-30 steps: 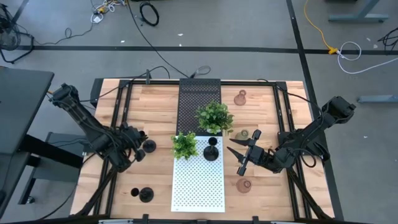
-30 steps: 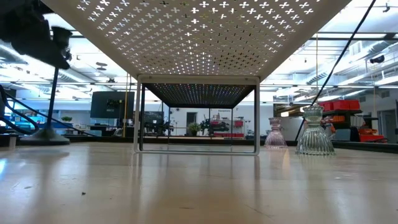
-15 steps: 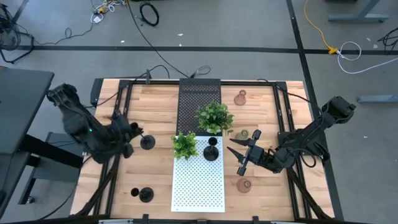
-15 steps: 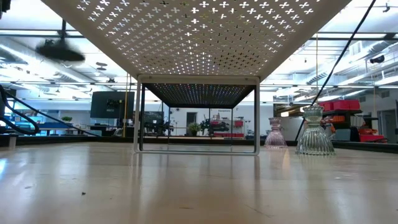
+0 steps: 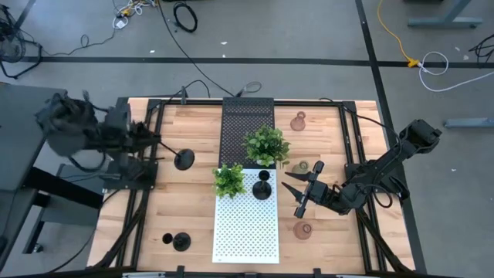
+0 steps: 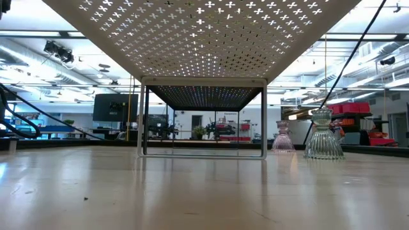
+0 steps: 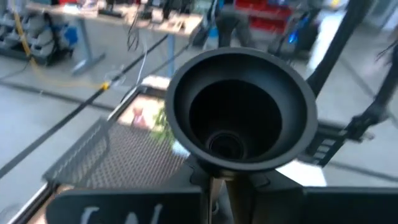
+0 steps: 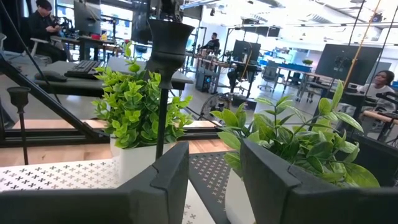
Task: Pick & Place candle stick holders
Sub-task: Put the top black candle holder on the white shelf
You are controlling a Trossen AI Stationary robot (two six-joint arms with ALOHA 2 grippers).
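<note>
The left gripper [image 5: 154, 150] is gripping a black holder [image 5: 184, 160] by its stem, carrying it in the air above the table's [image 5: 193, 123] left side. The right gripper [image 5: 296, 199] is hovering with fingers parted and holding nothing, near the white shelf [image 5: 245, 232], between two glass holders [image 5: 302, 229]. Another black holder [image 5: 262, 188] is standing on that shelf beside a plant [image 5: 229, 179]

Overhead, table-level, two wrist views.
</note>
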